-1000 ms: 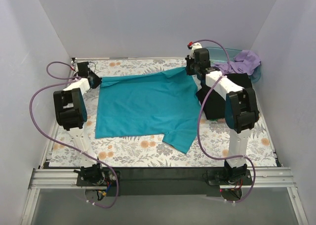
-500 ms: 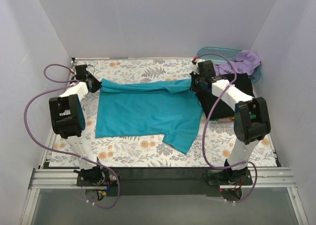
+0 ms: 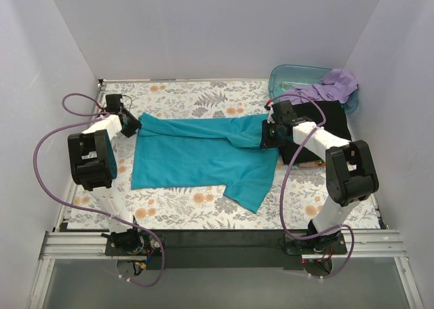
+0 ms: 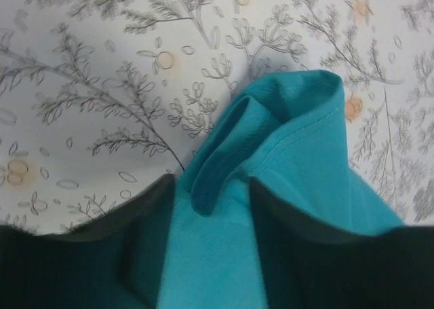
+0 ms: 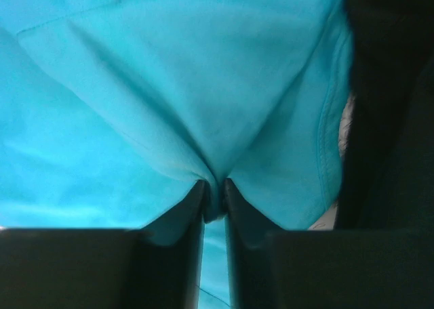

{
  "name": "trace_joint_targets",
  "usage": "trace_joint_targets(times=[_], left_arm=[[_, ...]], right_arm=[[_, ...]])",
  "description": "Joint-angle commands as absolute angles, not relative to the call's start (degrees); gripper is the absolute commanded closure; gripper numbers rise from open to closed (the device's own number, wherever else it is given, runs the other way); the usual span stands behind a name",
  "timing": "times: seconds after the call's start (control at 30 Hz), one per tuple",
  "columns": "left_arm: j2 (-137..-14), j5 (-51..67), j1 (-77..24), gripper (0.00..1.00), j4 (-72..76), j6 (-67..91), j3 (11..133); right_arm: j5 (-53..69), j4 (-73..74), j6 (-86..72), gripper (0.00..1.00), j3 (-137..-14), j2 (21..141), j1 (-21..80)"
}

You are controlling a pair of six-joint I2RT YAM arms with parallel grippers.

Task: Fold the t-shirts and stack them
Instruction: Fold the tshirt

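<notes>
We have the teal t-shirt (image 3: 196, 160) spread across the middle of the flowered worktop (image 3: 196, 99). Its far edge is doubled back toward us, a band of cloth lying over the body of the shirt between the two hands. We judge that each hand takes one far corner so the edge moves as a straight line and the fold lands even; one hand alone would drag it crooked. The near hem and one sleeve lie flat on the near side, with nothing touching them.

The left hand (image 3: 133, 123) sits at the shirt's far left corner. In its wrist view a rolled, stitched hem runs between the two dark fingers (image 4: 291, 234), which are opening around the bunched cloth and letting it go. The right hand (image 3: 268, 134) is at the far right corner, just beside the black t-shirt (image 3: 329, 119). Its fingers (image 5: 183, 255) are pressed almost together, pinching a tight gather of teal cloth.

The lavender t-shirt (image 3: 336, 85) hangs over the tub (image 3: 288, 75) in the far right corner. The black one lies as a compact dark block — whether it is folded we cannot tell. In our judgement this is the teal shirt's first fold.
</notes>
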State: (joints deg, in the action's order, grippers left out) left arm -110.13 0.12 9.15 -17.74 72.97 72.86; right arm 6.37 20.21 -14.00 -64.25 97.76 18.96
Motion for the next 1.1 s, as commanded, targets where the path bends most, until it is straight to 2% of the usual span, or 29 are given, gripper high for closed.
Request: trace_joint_targets(times=[0.0, 0.03, 0.07, 0.13, 0.17, 0.27, 0.33, 0.53, 0.8, 0.97, 1.07], left_arm=[[-105.38, -4.21, 9.23, 0.45, -23.44, 73.82, 75.31], [-105.29, -4.39, 9.14, 0.36, -24.42, 73.92, 75.84], [-104.51, -4.31, 9.14, 0.33, -25.04, 73.92, 76.55], [-103.02, -4.4, 9.23, 0.19, -26.1, 74.53, 76.82], [-101.18, -4.22, 9.14, 0.07, -26.28, 74.62, 76.9], [-97.84, -3.0, 9.14, 0.05, -27.07, 75.67, 77.25], [-96.77, 1.91, 9.14, 0.05, -25.76, 76.37, 76.73], [-99.92, 12.64, 7.66, 0.03, -21.19, 77.61, 77.95], [-110.38, 12.48, 2.81, 0.02, -17.93, 77.61, 83.14], [-112.85, 9.59, 2.37, 0.02, -19.15, 77.17, 81.48], [-111.28, 4.06, 2.37, 0.02, -20.74, 77.08, 78.23]], right_arm=[[8.96, 21.27, -13.36, 0.6, -63.72, 97.3, 19.51], [8.96, 21.53, -12.75, 0.53, -63.98, 96.95, 19.51], [8.96, 21.53, -12.4, 0.4, -63.98, 95.55, 19.6], [10.54, 21.71, -10.64, 0.2, -64.33, 93.53, 19.6], [11.33, 21.71, -10.11, 0.02, -64.42, 91.25, 19.69], [13.36, 21.62, -8.27, 0.02, -65.38, 87.73, 19.95], [14.06, 21.53, -7.21, 0.01, -66.44, 87.36, 20.04], [19.07, 19.86, -5.19, 0.02, -73.38, 94.21, 25.03], [13.55, 19.77, -2.37, 0.02, -85.77, 110.38, 31.72], [11.17, 19.86, -2.11, 0.02, -85.35, 114.95, 34.01], [10.63, 19.95, -2.37, 0.02, -82.63, 115.14, 35.33]])
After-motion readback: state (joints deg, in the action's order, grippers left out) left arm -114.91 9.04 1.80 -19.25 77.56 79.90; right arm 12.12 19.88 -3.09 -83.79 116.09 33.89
